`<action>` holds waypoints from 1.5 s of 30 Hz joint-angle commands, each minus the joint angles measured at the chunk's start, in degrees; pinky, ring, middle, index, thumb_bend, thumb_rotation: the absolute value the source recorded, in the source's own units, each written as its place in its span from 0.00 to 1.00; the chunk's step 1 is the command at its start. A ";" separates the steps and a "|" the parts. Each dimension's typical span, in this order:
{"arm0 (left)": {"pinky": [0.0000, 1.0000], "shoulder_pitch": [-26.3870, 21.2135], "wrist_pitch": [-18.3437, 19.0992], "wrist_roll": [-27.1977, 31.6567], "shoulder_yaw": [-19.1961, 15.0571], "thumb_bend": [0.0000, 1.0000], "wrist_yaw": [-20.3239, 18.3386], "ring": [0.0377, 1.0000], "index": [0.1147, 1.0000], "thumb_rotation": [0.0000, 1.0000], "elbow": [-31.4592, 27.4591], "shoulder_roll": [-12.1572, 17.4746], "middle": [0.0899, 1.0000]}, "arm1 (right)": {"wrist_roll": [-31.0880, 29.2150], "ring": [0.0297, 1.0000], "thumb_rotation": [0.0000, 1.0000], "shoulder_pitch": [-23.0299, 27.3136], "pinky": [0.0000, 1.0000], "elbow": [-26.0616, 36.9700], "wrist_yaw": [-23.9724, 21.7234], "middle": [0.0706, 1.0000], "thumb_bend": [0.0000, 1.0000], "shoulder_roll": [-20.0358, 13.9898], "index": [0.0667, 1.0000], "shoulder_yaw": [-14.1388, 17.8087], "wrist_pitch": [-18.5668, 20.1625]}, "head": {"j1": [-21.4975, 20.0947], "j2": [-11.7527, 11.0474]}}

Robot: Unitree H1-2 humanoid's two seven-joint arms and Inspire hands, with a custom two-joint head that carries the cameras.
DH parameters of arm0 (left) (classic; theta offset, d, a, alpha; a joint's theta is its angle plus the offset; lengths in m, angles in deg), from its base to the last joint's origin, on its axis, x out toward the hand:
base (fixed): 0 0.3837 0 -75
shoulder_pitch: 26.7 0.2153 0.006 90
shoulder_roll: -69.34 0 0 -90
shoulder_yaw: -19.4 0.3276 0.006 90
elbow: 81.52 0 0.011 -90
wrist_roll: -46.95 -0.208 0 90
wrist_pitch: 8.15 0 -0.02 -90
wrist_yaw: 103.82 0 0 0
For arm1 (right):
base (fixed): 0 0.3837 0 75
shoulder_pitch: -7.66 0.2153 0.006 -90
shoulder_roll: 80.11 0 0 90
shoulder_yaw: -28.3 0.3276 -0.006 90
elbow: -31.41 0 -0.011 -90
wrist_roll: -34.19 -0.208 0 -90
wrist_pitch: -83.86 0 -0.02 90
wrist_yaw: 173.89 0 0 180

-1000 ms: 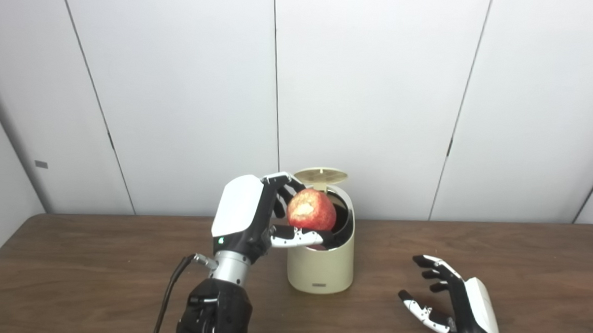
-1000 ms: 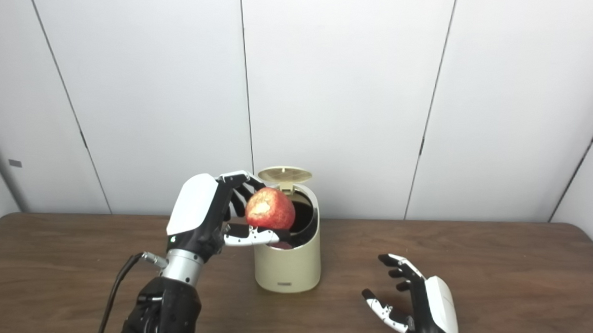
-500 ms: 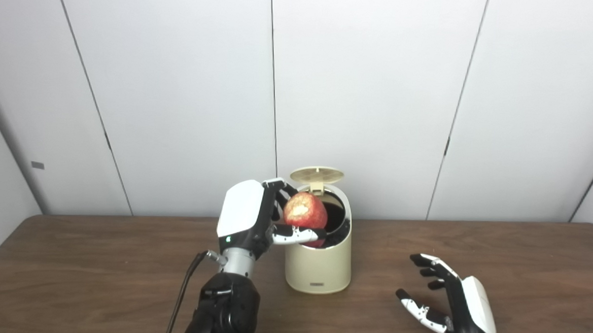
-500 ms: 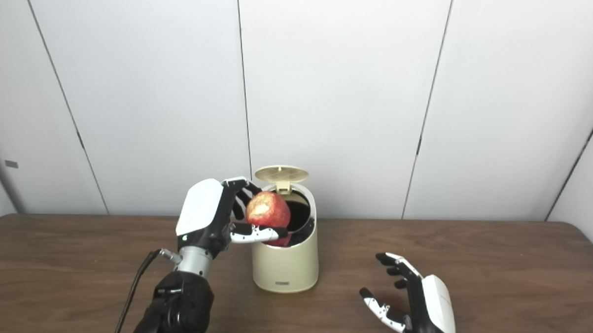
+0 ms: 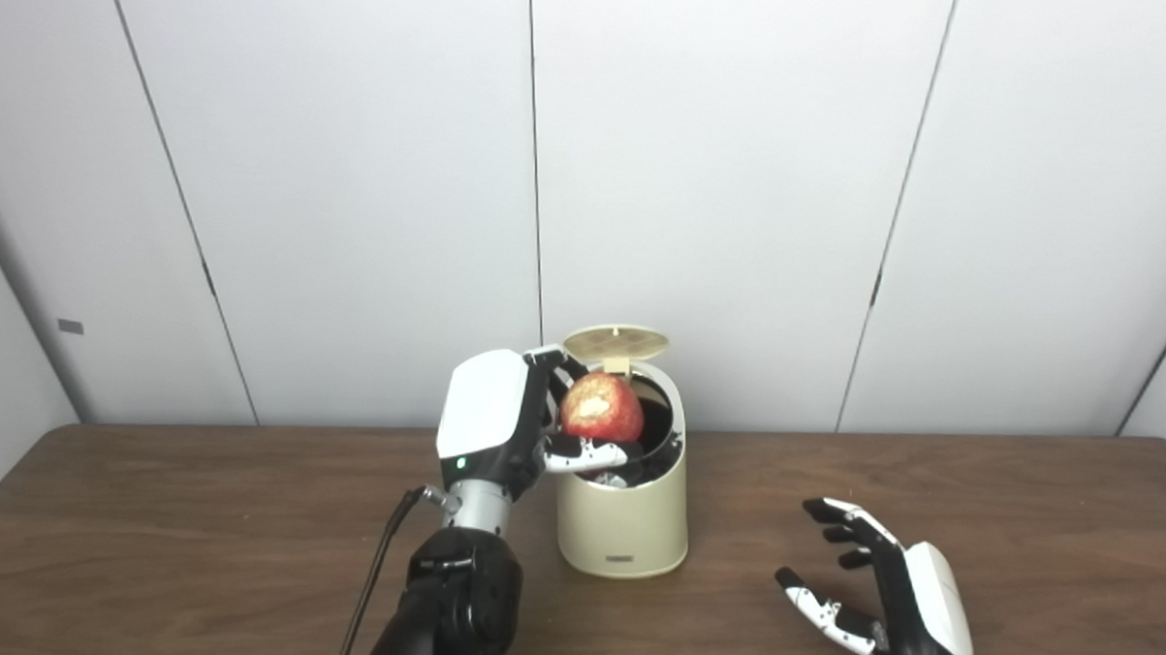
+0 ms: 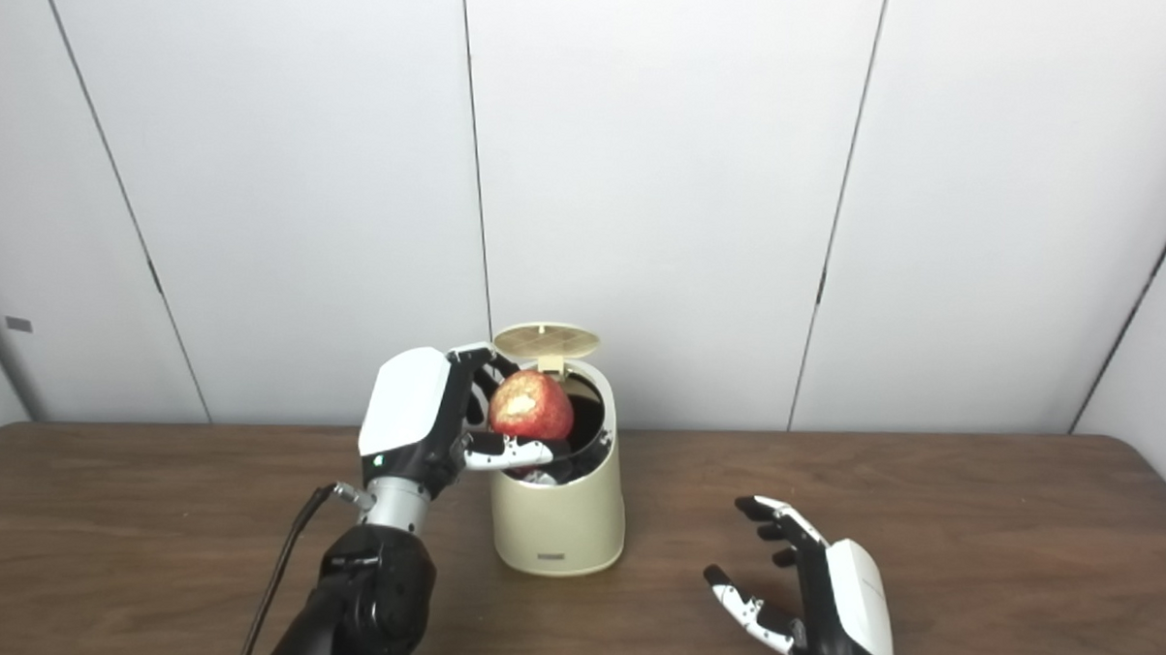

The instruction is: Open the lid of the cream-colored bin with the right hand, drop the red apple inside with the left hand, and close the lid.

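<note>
I see the brown table point(image 5: 150, 506) filling the lower view, with the cream bin point(image 5: 621, 523) standing near its middle, just at 6 o'clock of the white wall. Its lid point(image 5: 616, 340) is flipped up at the bin's 12 o'clock. My left hand point(image 5: 512, 427) sits at the bin's 9 o'clock, fingers curled around the apple point(image 5: 602, 407) with the thumb under it; the apple hangs over the bin's open mouth. My right hand point(image 5: 884, 595) waits at the bin's 4 o'clock, well apart, fingers spread and holding nothing.
</note>
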 commanded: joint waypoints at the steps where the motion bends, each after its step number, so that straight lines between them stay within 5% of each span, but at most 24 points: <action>1: 0.22 -3.27 -0.64 0.36 0.22 0.49 0.68 0.32 0.47 0.00 -0.13 -0.03 0.41 | 0.20 0.69 0.21 -1.05 0.57 0.07 1.36 0.72 0.29 1.06 0.70 -0.62 -1.97 | -0.09 0.17; 15: 0.25 -3.28 0.27 0.86 1.33 0.52 -1.54 0.32 0.44 0.00 -0.75 0.63 0.37 | 0.22 0.71 0.19 -1.20 0.60 1.36 0.51 0.73 0.29 1.40 0.71 -1.04 -0.36 | -0.44 0.29; 16: 0.25 -3.23 0.42 1.20 1.29 0.62 -2.10 0.32 0.44 0.04 -0.94 0.74 0.37 | 0.29 0.71 0.19 -1.20 0.60 1.44 0.47 0.73 0.29 1.43 0.71 -1.08 -0.22 | -0.46 0.32; 17: 0.25 -3.19 0.51 1.46 1.25 0.84 -2.48 0.32 0.42 0.15 -1.09 0.81 0.38 | 0.34 0.71 0.19 -1.20 0.61 1.51 0.44 0.73 0.29 1.45 0.71 -1.12 -0.12 | -0.48 0.31; 20: 0.26 -3.01 0.48 2.23 0.97 0.98 -3.04 0.33 0.42 0.26 -1.34 0.80 0.38 | 0.10 0.71 0.21 -1.23 0.60 1.58 0.36 0.73 0.29 1.48 0.71 -1.19 -0.25 | -0.47 0.40; 26: 0.29 -2.76 0.71 2.86 1.04 1.00 -3.36 0.36 0.44 0.40 -1.61 0.98 0.40 | 0.09 0.71 0.19 -1.19 0.60 1.89 0.07 0.73 0.29 1.63 0.71 -1.24 0.35 | -0.53 0.45; 45: 0.34 -2.97 3.58 2.34 1.74 1.00 -6.63 0.42 0.55 0.45 -2.57 1.87 0.49 | -0.18 0.72 0.21 -1.17 0.62 2.18 -0.17 0.74 0.29 1.64 0.71 -1.54 0.98 | -0.71 0.48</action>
